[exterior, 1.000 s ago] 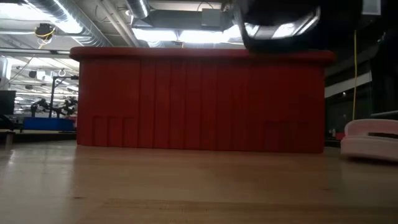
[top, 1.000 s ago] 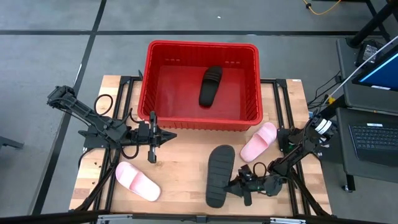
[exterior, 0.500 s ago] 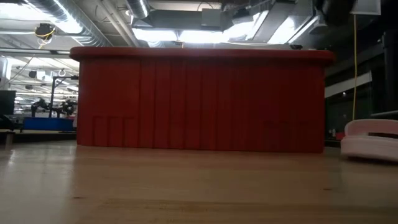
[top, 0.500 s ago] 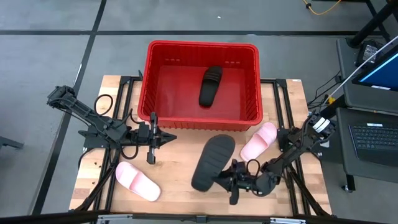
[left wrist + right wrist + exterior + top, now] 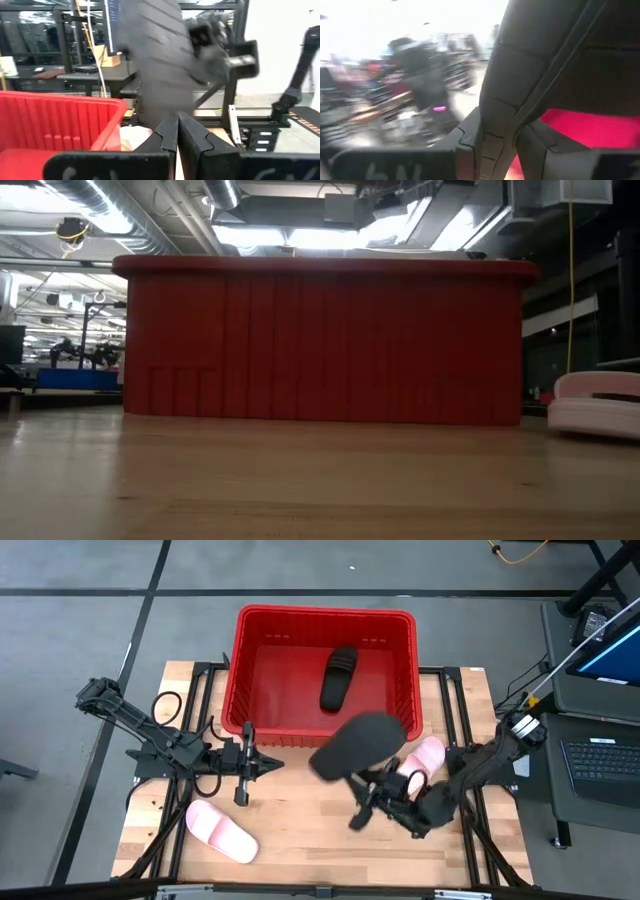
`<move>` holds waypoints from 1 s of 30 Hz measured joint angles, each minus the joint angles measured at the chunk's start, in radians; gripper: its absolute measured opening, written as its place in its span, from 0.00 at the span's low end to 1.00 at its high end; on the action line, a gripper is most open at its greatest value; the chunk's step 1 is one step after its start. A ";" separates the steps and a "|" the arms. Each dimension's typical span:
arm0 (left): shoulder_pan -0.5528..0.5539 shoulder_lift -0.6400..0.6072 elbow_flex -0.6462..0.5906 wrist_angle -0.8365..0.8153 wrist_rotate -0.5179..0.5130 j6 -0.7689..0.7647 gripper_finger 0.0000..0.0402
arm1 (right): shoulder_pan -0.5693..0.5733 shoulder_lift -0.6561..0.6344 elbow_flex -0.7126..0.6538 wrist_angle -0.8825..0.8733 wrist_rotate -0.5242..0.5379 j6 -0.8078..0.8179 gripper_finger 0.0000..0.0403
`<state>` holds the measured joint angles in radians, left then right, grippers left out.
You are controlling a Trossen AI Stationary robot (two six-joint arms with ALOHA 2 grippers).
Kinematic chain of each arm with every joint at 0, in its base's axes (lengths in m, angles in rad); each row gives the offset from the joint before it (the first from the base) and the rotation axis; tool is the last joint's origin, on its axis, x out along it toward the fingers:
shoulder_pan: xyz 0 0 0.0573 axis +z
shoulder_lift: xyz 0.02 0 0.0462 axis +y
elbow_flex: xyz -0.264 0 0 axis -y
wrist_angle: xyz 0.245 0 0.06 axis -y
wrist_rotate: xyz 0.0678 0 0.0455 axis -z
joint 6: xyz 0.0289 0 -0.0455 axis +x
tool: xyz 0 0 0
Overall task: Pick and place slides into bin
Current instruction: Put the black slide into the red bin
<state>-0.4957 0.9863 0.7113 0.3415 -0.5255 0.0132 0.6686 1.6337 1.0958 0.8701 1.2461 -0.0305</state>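
Note:
The red bin (image 5: 325,670) stands at the table's far middle with one black slide (image 5: 338,678) lying on its floor. My right gripper (image 5: 366,783) is shut on the second black slide (image 5: 358,744), held up just in front of the bin's near wall. One pink slide (image 5: 220,831) lies on the table near the left front. The other pink slide (image 5: 422,760) lies right of my right gripper, partly hidden by it. My left gripper (image 5: 268,762) is shut and empty, in front of the left part of the bin's near wall. My right gripper pinches the black slide's edge (image 5: 496,125) between its two fingers, near the slide's lower end. The fingers come from the table's near right, slanting up. The slide is lifted clear of the table and tilted up, its ribbed sole (image 5: 160,60) facing my left arm.
The bin's near wall (image 5: 320,345) fills the low view, with the right pink slide (image 5: 595,402) beside it. Bare wood lies between the two arms. Black frame rails run along both table sides. A desk with a laptop (image 5: 600,765) stands beyond the right edge.
My right gripper has risen and gone toward the far edge and the bin, carrying the black slide. The slide, which lay flat on the table near the front, is now lifted clear, turned about and tipped up beside the bin's near wall.

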 joint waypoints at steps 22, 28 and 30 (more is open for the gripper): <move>0.000 0.000 0.000 -0.001 0.007 0.114 0.01 | -0.240 -0.061 0.348 -0.104 0.327 -0.704 0.22; 0.000 0.000 0.000 -0.001 0.007 0.115 0.01 | -0.317 -0.060 0.348 -0.103 0.326 -0.816 0.22; 0.000 0.000 0.000 -0.001 0.007 0.115 0.01 | -0.333 -0.060 0.347 -0.102 0.326 -0.862 0.22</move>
<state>-0.4961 0.9863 0.7113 0.3405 -0.5182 0.1284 0.3356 1.5738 1.4430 0.7680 1.5724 -0.8922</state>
